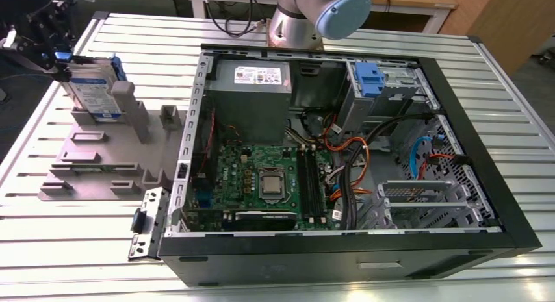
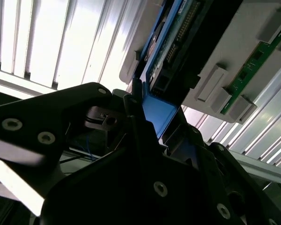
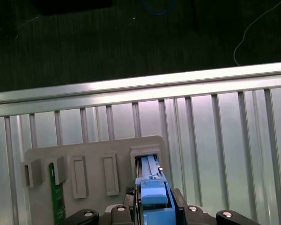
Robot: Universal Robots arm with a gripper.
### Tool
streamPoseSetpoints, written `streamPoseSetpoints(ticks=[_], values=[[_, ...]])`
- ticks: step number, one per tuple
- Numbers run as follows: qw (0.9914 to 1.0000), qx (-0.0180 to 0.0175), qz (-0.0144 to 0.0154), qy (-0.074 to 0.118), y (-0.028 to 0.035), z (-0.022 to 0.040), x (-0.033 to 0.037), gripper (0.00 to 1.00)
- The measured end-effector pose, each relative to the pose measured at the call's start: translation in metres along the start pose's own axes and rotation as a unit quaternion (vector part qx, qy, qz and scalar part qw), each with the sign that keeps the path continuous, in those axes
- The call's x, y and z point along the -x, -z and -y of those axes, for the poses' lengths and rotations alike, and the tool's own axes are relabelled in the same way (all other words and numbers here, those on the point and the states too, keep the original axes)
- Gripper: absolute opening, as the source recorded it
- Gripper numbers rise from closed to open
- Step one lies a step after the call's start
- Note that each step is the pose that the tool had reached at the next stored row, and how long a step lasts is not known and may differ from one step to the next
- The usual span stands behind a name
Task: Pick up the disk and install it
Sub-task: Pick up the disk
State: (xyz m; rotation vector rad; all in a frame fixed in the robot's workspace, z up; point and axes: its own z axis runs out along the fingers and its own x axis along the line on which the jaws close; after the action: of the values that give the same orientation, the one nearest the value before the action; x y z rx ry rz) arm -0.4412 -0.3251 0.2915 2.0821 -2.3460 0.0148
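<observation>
Gripping disk (image 1: 92,91) w/ jaws, upright in grey holder (image 1: 97,160).

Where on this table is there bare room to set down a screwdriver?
Bare slats of the table lie between the grey holder and the near edge, on the exterior view's left of the computer case. Crowded: inside the case, among the cables, and at the disk, where the pincer is.
</observation>
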Motion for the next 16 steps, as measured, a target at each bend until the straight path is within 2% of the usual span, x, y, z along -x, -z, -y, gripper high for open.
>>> streamPoseSetpoints(ticks=[6, 16], values=[[1.00000, 0.0000, -0.0008, 0.000, -0.0001, 0.0001, 0.0000, 0.42], [0.99999, -0.0008, -0.0039, 0.000, -0.0026, 0.0001, 0.0000, 0.41]])
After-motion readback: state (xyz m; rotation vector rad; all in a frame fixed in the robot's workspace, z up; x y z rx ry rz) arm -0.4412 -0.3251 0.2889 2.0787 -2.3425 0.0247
